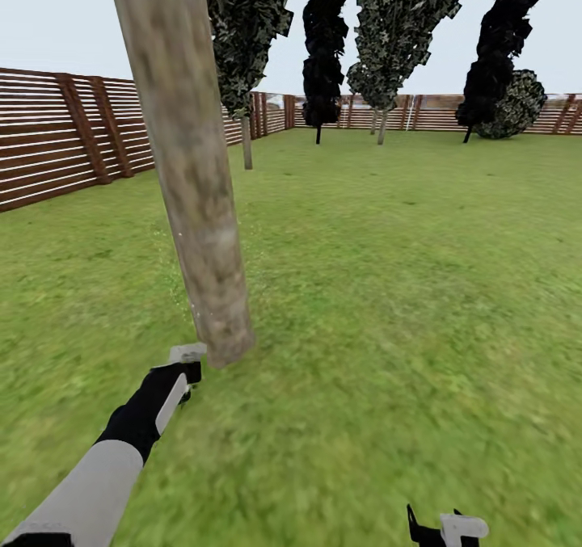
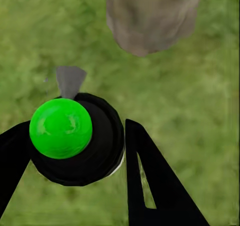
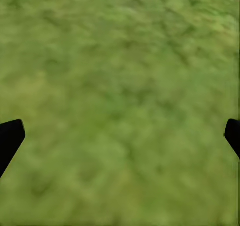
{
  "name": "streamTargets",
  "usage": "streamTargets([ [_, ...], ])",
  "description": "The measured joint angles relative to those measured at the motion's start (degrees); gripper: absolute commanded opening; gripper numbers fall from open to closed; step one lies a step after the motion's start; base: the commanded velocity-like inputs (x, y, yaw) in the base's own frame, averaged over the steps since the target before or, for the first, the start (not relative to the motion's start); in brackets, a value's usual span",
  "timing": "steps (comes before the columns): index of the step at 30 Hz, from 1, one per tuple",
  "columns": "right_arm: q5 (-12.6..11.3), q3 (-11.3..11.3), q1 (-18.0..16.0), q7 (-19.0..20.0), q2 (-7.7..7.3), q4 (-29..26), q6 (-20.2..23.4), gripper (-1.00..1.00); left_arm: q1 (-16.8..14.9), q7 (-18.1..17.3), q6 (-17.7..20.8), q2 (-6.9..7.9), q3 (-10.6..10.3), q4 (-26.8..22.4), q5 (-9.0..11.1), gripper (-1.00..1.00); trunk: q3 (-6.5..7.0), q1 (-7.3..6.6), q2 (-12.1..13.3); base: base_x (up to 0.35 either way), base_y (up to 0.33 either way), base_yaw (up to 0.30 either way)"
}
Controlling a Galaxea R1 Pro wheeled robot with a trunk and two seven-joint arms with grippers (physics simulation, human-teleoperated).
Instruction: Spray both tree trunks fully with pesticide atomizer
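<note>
Grass lawn with a slat fence fills the head view; my left tool sits just beside the foot of the tree trunk, and the right tool hangs low over the grass.

From the left wrist, both fingers pinch the atomizer around its round dark body, nozzle toward the trunk. I judge it light, stiff and a little slippery, so a grip on the body's middle seems right.

From the right wrist, the fingertips are spread wide with nothing between.
</note>
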Motion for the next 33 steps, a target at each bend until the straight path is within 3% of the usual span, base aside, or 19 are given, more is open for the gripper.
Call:
streamTargets([
  [2, 0.1, 0.0, 0.0, 0.0, 0.0, 0.0, 0.0, 1.0, -3.6, -2.4, 3.1, -0.53, -4.6, 0.0, 0.1, -1.0, 0.0, 0.0, 0.0, 0.0, 0.0, 0.0],
  [4, 0.1, 0.0, 0.0, 0.0, -0.16, 0.0, 0.0, 1.0, -6.6, -6.8, 7.3, 0.36, -5.7, 0.0, -0.4, -1.0, 0.0, 0.0, 0.0, 0.0, 0.0, 0.0],
  [6, 0.1, 0.0, 0.0, 0.0, -0.11, 0.0, 0.0, 1.0, -9.8, -10.7, 10.2, 4.29, -5.8, 0.2, -1.0, -1.0, 0.0, 0.0, 0.0, 0.0, 0.0, 0.0],
  [8, 0.1, 0.0, 0.0, 0.0, -0.11, 0.0, 0.0, 1.0, -11.1, -13.0, 10.8, 5.93, -5.8, 0.6, -0.2, -1.0, -0.01, 0.0, 0.0, 0.0, 0.0, 0.0],
  [10, 0.1, 0.0, 0.0, 0.1, -0.11, 0.0, 0.0, 1.0, -11.6, -14.7, 12.7, 5.53, -6.0, 0.1, 0.3, -1.0, -0.01, 0.0, 0.0, 0.0, 0.0, 0.0],
  [11, 0.1, 0.0, 0.0, 0.1, -0.11, 0.0, 0.0, 1.0, -12.3, -15.0, 15.6, 4.84, -6.0, -0.7, 0.6, -1.0, -0.01, 0.0, 0.0, 0.0, 0.0, 0.0],
  [15, 0.1, 0.0, 0.0, 0.1, -0.11, 0.0, 0.0, 1.0, -14.1, -16.4, 16.9, 4.65, -5.9, -1.6, 0.4, -1.0, -0.01, 0.0, 0.0, 0.0, 0.0, 0.0],
  [18, 0.1, 0.0, 0.0, 0.1, -0.11, 0.0, 0.0, 1.0, -16.2, -19.3, 18.6, 6.63, -5.5, -1.4, -0.3, -1.0, -0.01, 0.0, 0.0, 0.0, 0.0, 0.0],
  [21, 0.1, 0.0, 0.0, 0.1, -0.11, 0.0, 0.0, 1.0, -16.6, -19.9, 19.3, 8.01, -5.5, -1.3, 0.2, -1.0, -0.01, 0.0, 0.0, 0.0, 0.0, 0.0],
  [24, 0.1, 0.0, 0.0, 0.1, -0.11, 0.0, 0.0, 1.0, -16.9, -19.9, 19.8, 6.86, -5.6, -1.7, 0.7, -1.0, -0.01, 0.0, 0.0, 0.0, 0.0, 0.0],
  [25, 0.1, 0.0, 0.0, 0.1, -0.11, 0.0, 0.0, 1.0, -17.8, -19.9, 20.6, 5.24, -5.6, -2.0, 0.9, -1.0, 0.0, 0.0, 0.0, 0.0, 0.0, 0.0],
  [26, 0.1, 0.0, 0.0, 0.1, -0.11, 0.0, 0.0, 1.0, -18.2, -19.9, 21.4, 4.75, -5.6, -2.1, 0.7, -1.0, -0.01, 0.0, 0.0, 0.0, 0.0, 0.0],
  [28, 0.1, 0.0, 0.0, 0.1, -0.11, 0.0, 0.0, 1.0, -18.5, -19.9, 22.1, 5.41, -5.4, -2.1, -0.2, -1.0, -0.01, 0.0, 0.0, 0.0, 0.0, 0.0],
  [31, 0.1, 0.0, 0.0, 0.1, -0.02, 0.0, 0.0, 1.0, -18.7, -19.9, 22.3, 8.16, -3.5, -2.2, -0.4, -1.0, -0.01, 0.0, 0.0, -0.155, 0.031, 0.0],
  [33, 0.1, 0.0, 0.0, 0.1, -0.02, 0.0, 0.0, 1.0, -18.7, -19.9, 22.5, 7.9, -3.5, -2.7, 0.3, -1.0, -0.01, 0.0, 0.0, -0.091, 0.017, 0.0],
])
